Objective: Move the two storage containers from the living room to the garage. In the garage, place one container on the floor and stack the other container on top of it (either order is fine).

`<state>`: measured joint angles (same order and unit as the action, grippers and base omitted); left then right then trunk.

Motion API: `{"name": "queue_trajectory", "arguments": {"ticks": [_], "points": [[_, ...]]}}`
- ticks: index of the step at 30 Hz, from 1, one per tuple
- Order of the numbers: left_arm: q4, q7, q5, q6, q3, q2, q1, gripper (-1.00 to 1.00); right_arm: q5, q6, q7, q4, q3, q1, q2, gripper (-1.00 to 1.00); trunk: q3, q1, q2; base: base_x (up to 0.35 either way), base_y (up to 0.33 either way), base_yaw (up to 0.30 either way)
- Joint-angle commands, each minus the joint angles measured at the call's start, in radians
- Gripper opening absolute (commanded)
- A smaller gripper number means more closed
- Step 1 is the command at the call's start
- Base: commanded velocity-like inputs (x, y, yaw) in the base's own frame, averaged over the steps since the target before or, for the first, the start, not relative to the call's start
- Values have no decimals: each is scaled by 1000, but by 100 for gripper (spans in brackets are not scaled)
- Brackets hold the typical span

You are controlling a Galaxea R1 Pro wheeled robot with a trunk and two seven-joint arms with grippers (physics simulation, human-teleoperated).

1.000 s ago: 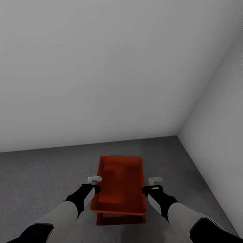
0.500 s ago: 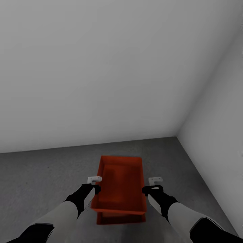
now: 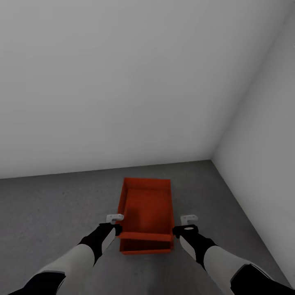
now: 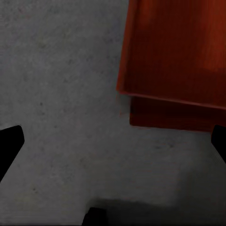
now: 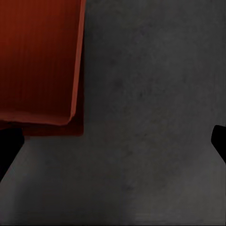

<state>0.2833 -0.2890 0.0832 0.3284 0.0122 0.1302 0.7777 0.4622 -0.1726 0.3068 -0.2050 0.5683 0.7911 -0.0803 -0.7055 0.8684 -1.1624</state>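
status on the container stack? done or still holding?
Looks essentially done. Both containers are in the garage: the lower container sits on the grey floor and the upper container rests on it, offset toward the wall. Nothing is in hand: the left gripper and right gripper flank the stack, open, not touching. Left: possibly squaring the stack.
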Motion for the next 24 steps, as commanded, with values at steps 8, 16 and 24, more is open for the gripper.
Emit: {"name": "queue_trajectory", "arguments": {"ticks": [8,16,24], "points": [[2,-5,9,4,2,0,0,100,6,-7,6,-2,9,0,0,100,-1,-1,-1,-314,0,0],[2,-5,9,4,1,0,0,100,6,-6,6,-2,9,0,0,100,-1,-1,-1,-314,0,0],[2,-4,9,4,-1,-1,0,100,6,-5,6,-2,10,0,-1,100,8,-1,-1,-142,0,0]]}}
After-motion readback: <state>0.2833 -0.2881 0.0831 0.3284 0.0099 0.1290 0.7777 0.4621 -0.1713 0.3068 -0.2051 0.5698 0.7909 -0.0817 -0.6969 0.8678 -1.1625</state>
